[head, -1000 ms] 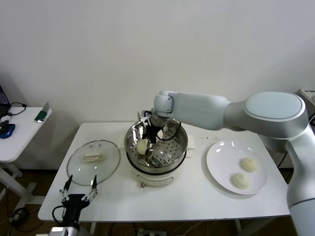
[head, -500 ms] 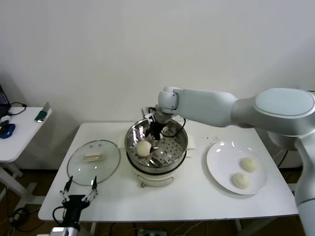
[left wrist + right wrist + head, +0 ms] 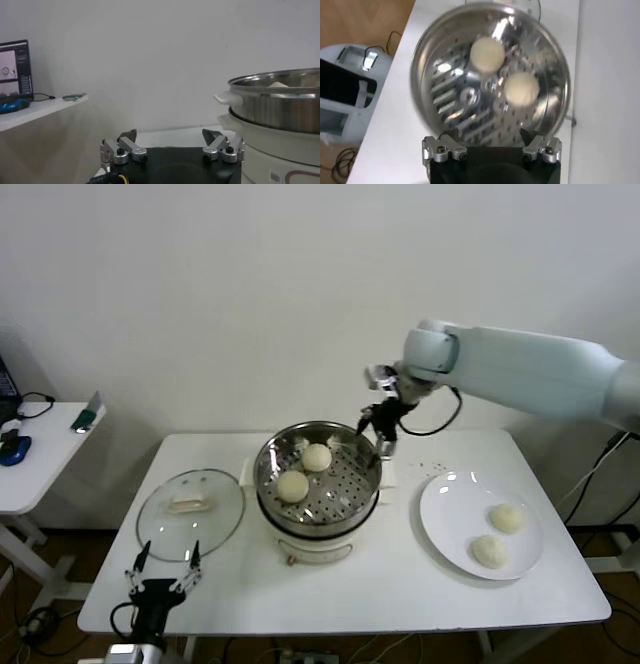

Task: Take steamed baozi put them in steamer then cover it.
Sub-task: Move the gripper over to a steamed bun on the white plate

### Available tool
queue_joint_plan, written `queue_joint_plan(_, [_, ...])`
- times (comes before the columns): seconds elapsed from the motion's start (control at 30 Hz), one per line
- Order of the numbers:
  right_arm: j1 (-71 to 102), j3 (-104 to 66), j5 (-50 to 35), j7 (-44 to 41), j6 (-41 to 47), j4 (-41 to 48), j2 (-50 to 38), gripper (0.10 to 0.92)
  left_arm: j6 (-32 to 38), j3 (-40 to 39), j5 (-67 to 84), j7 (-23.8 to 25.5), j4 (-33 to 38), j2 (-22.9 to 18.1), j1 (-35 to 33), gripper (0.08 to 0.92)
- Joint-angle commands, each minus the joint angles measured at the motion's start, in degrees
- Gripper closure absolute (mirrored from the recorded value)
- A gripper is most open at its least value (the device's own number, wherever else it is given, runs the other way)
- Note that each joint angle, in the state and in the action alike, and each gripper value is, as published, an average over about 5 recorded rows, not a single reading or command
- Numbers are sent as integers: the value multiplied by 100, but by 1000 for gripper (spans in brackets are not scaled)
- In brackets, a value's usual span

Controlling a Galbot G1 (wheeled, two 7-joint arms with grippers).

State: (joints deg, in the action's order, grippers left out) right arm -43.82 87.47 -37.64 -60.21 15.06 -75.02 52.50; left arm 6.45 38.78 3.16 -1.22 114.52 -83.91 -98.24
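A white worktop point(image 3: 400, 594) carries a round steel steamer point(image 3: 318, 484) on a white base, which serves as the landmark here. Two steamed baozi sit on its perforated tray: one point(image 3: 317, 457) toward the back and one point(image 3: 292, 485) nearer the front. To the right of the steamer, a flat white plate point(image 3: 450, 529) holds two more baozi point(image 3: 506, 518), one behind the other point(image 3: 489, 551). To the left of the steamer, a glass lid point(image 3: 190, 505) lies flat on the worktop.

The right end effector point(image 3: 381, 422) hangs in the air just above and behind the steamer's right rim, fingers spread wide and holding nothing. Its wrist view looks down into the steamer point(image 3: 490, 75) and shows both buns point(image 3: 487, 54) point(image 3: 521, 89) resting on the tray. The left end effector point(image 3: 163, 569) is parked low at the front edge of the worktop, forward of the lid, also spread wide and empty.

The task seems half done: two buns are loaded and two wait on the plate. The next move likely calls for the right arm to travel across to the plate, lower over one bun and close gently, since the soft dough could dent. The lid goes on last.
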Motion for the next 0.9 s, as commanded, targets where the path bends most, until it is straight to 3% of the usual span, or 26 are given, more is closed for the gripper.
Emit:
queue_joint_plan(0.03, [676,-361,1624,-331,-108,-984,-2249,203,4,1,-57,-5,-32,-80,-83,177])
queue_joint_plan(0.37, [2918,-1800,3093,-424,-310,-533,-3026,203,-4,48,-97,-53,-74,-130,-173,177])
queue_joint_plan(0.9, [4053,-2649,3556,-239,-360,368,-2287,203,-10,61,-153,-64,-149,-187,-196,177])
